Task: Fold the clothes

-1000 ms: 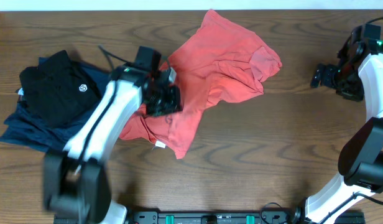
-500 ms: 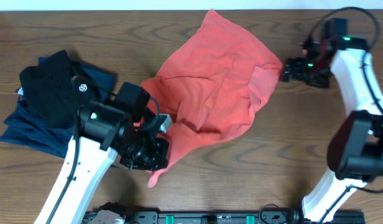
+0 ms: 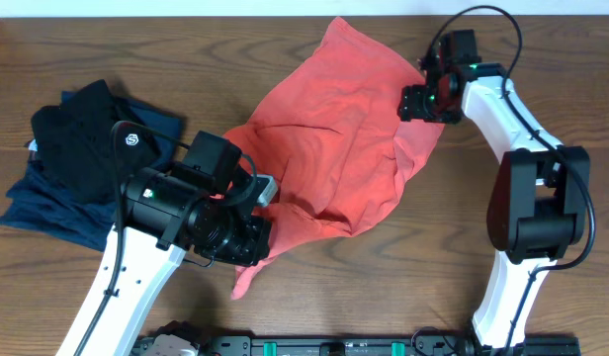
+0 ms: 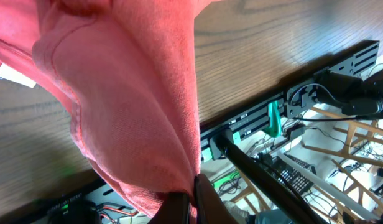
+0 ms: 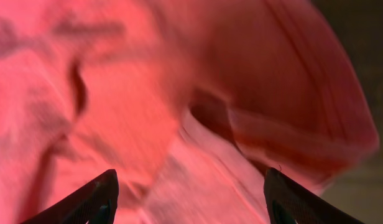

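Beside the T-shirt (image 3: 334, 129), black garment (image 3: 87, 138) overlies navy garment (image 3: 47, 210).

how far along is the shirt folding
Done: no fold shows; the red T-shirt lies rumpled on the table. In hand: the left end effector is shut on a lifted edge of it, and the right end effector hangs open over its far side. Left: spreading it flat, then every fold.
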Available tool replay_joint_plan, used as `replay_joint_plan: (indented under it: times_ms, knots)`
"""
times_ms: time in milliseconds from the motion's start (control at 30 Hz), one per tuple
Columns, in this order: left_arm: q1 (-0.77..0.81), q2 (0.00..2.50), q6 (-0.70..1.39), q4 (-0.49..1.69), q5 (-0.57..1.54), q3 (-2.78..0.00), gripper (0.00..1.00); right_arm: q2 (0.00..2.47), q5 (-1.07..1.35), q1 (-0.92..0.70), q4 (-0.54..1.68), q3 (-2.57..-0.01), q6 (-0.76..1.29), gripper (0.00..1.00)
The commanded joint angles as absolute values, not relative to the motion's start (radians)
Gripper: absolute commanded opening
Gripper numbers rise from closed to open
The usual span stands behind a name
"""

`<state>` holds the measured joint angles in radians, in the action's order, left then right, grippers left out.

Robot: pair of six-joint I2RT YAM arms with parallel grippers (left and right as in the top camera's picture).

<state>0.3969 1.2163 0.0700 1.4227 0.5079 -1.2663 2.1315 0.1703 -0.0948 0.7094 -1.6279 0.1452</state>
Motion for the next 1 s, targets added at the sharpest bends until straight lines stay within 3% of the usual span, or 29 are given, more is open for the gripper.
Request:
replay_joint_plan:
  times_ms: [0, 267, 333, 400, 500, 533, 700, 767, 833, 967]
  knots:
    - [0.401, 1.215, 0.053, 1.409, 0.496, -1.26, 0.06, 2.127, 0.086, -0.128, 0.698, -1.636, 0.152, 0.73]
    - [0.401, 1.215, 0.053, 1.396, 0.495, -1.26, 0.06, 2.21, -0.044, -0.164, 0.695, -1.635, 0.183, 0.76]
    - [0.401, 1.215, 0.052, 1.396, 0.495, -1.26, 0.06, 2.232, -0.047, -0.164, 0.693, -1.635, 0.187, 0.72]
    - [0.401, 1.215, 0.053, 1.396, 0.495, -1.26, 0.06, 2.244, -0.049, -0.163, 0.699, -1.635, 0.187, 0.59]
    - [0.401, 1.215, 0.053, 1.396, 0.495, -1.26, 0.06, 2.233, -0.073, -0.159, 0.722, -1.636, 0.188, 0.08]
    - [0.401, 1.215, 0.053, 1.393, 0.495, -1.26, 0.06, 2.225, -0.097, -0.156, 0.737, -1.637, 0.199, 0.01]
    - [0.401, 1.215, 0.052, 1.368, 0.495, -1.26, 0.06, 2.109, -0.271, -0.117, 0.859, -1.638, 0.281, 0.03]
    - [0.401, 1.215, 0.052, 1.358, 0.495, -1.26, 0.06, 2.044, -0.317, -0.09, 0.909, -1.638, 0.28, 0.17]
    - [0.401, 1.215, 0.053, 1.351, 0.48, -1.26, 0.06, 1.995, -0.327, -0.059, 0.943, -1.638, 0.273, 0.24]
    - [0.401, 1.215, 0.053, 1.348, 0.458, -1.26, 0.06, 1.941, -0.325, 0.025, 1.07, -1.638, 0.269, 0.22]
